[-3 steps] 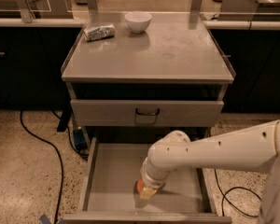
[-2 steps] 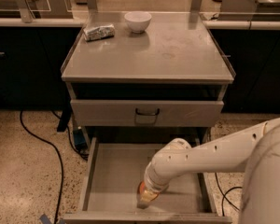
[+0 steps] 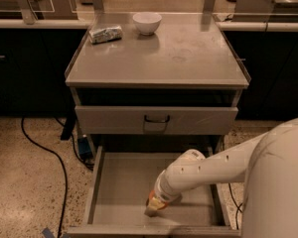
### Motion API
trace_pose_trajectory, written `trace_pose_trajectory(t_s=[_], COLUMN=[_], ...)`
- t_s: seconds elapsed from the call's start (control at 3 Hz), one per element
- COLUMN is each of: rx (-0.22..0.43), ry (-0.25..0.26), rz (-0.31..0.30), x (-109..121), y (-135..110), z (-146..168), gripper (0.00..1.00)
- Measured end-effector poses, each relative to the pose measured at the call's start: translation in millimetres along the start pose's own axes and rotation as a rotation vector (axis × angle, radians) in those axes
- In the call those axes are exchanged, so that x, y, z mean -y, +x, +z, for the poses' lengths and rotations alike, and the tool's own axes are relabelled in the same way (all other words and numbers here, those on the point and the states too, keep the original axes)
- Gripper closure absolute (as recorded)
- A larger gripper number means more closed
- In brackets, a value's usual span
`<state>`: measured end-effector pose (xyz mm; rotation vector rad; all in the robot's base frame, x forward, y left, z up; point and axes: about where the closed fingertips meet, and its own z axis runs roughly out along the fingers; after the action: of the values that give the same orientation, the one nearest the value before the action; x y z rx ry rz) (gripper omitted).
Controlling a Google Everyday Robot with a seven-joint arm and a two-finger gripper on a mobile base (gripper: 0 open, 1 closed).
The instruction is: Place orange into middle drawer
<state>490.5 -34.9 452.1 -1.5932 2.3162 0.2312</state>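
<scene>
The middle drawer point(image 3: 119, 182) is pulled out at the bottom of the view, a wide shallow grey tray with low side walls. My gripper point(image 3: 153, 207) reaches down into it near the front middle, at the end of the white arm that comes in from the right. It is shut on the orange point(image 3: 152, 199), of which only a small bright sliver shows, the rest hidden by the gripper. The orange is low over the drawer floor; I cannot tell whether it touches it.
Above, the closed drawer front point(image 3: 156, 119) has a dark loop handle. On the cabinet top point(image 3: 159, 58) stand a white bowl point(image 3: 147, 23) and a crumpled foil packet point(image 3: 105, 33). A black cable point(image 3: 49, 155) runs over the speckled floor at the left.
The arm has lowered and shifted slightly toward the drawer's front, with the orange staying in the gripper close to the drawer floor.
</scene>
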Motion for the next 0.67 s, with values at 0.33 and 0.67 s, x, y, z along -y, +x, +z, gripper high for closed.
trace_pose_trajectory(t_s=[0.33, 0.67], rx=[-0.002, -0.011], ry=[-0.001, 0.020], rz=[-0.007, 0.045], x=[-0.5, 16.1], y=[0.2, 9.3], z=[0.2, 9.7], gripper=[1.00, 1.00])
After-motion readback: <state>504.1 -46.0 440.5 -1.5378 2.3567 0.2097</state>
